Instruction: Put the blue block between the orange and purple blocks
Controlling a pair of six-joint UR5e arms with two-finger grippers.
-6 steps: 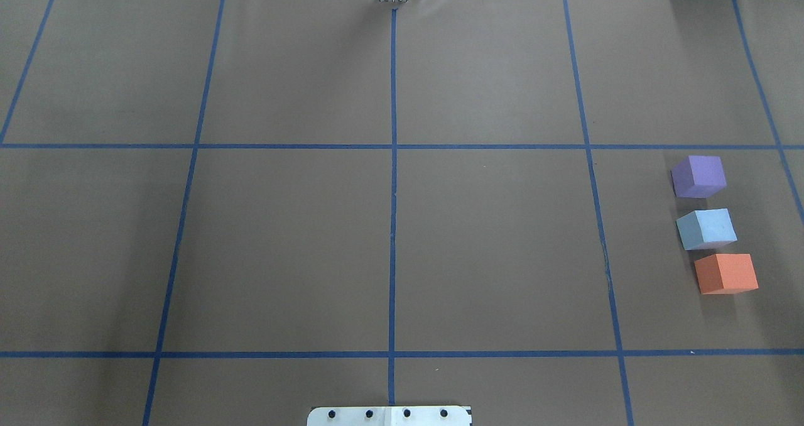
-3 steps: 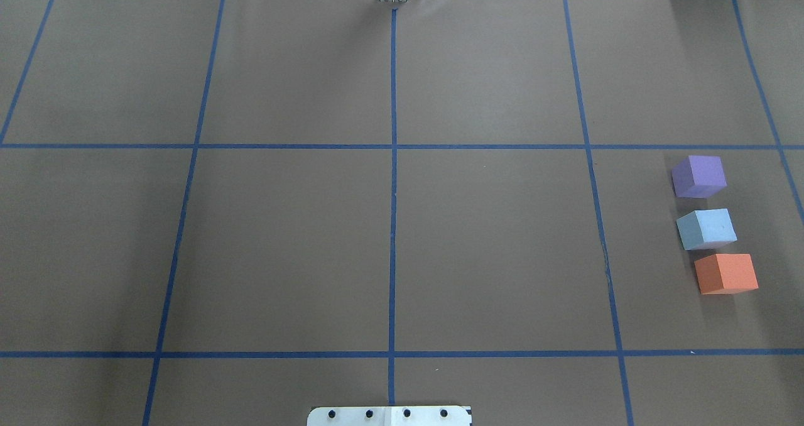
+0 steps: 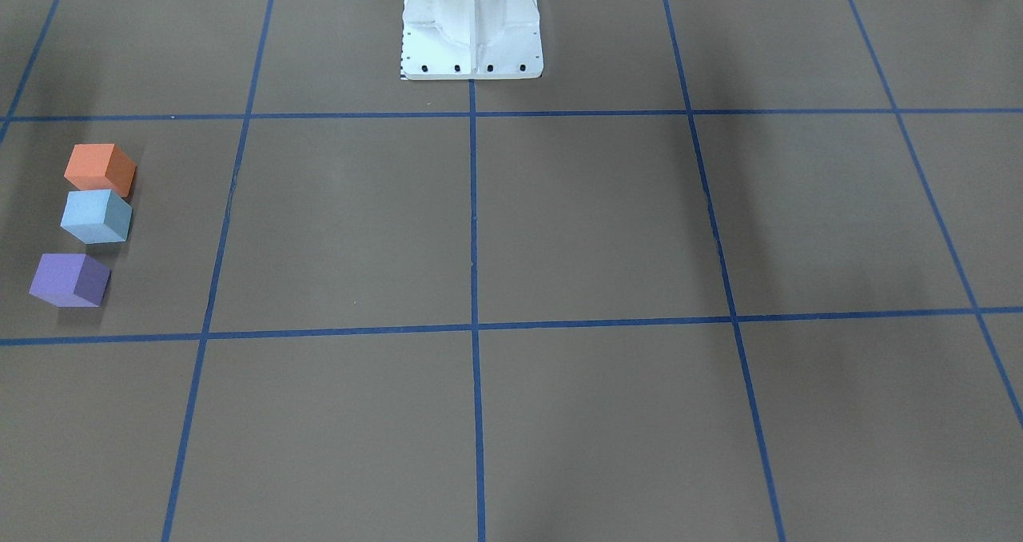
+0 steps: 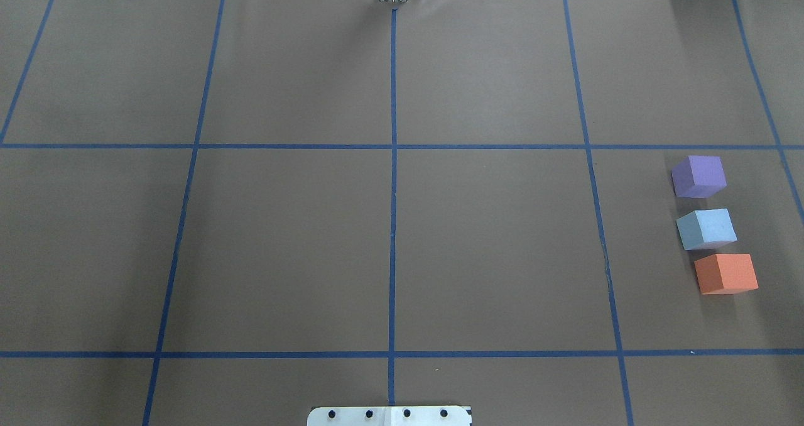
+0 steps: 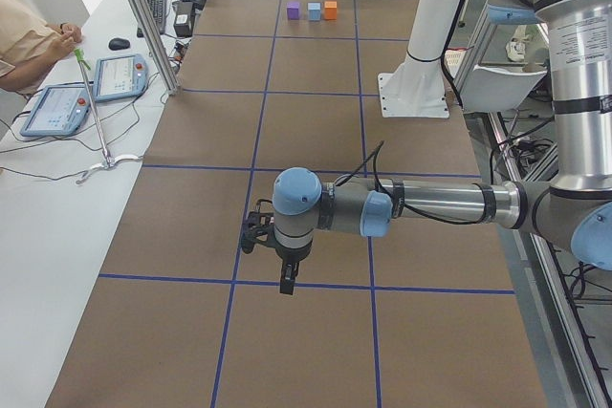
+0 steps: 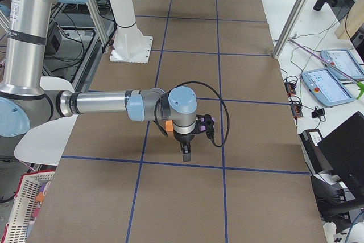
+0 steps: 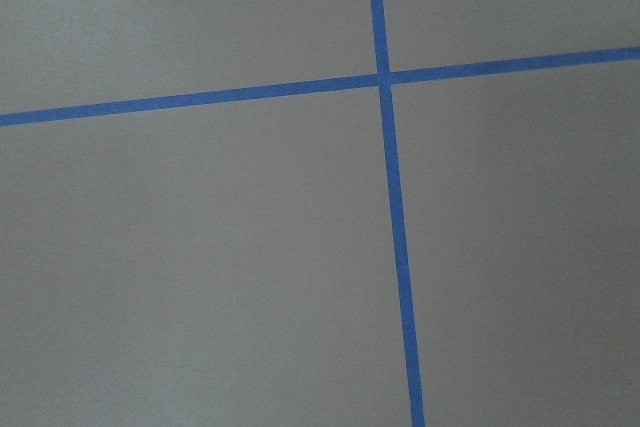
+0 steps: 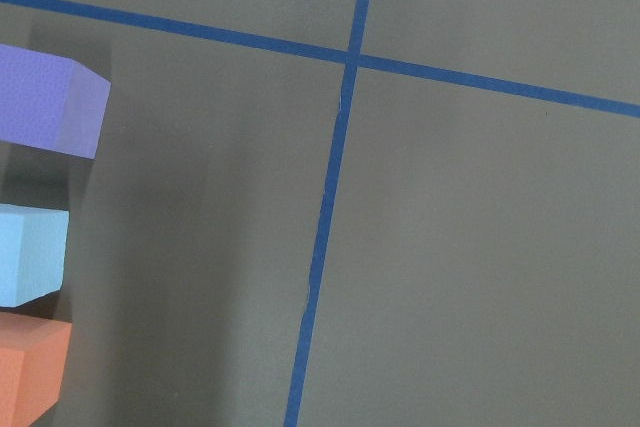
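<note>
Brown table (image 5: 316,74) lies beneath left tool (image 5: 286,284) and right tool (image 6: 185,155), openness unclear.

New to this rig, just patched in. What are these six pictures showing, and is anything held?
Two robot arms on a white base work at a taped brown table. Two pictures look down on it: one from behind the robot, one facing it. Two look along it from either end, each with one arm near. Two come from wrist cameras. The purple block, blue block and orange block sit in a row, blue in the middle. The left gripper and right gripper hang above the table; all blocks lie on it, so none is held.
</note>
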